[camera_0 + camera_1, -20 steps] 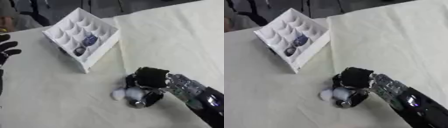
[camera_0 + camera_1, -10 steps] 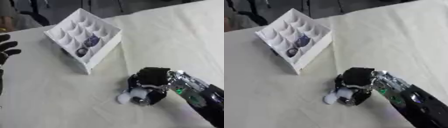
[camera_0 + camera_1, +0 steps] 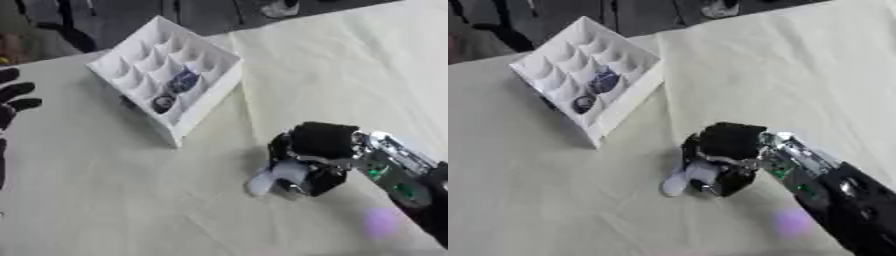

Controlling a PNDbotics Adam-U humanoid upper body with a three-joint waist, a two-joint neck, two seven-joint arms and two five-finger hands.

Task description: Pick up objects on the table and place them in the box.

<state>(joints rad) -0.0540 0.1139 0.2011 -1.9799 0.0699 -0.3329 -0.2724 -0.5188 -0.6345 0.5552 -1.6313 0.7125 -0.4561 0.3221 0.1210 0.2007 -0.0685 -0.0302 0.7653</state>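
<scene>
On the cream cloth-covered table (image 3: 105, 200), right hand (image 3: 315, 157) has its fingers curled around a small pale rounded object (image 3: 271, 176), not yet boxed. White compartmented box (image 3: 166, 82) holds two dark items. Left hand (image 3: 13, 97) idles, fingers spread.

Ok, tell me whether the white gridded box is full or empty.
Neither: the white gridded box holds two dark round objects; its other cells look empty.
</scene>
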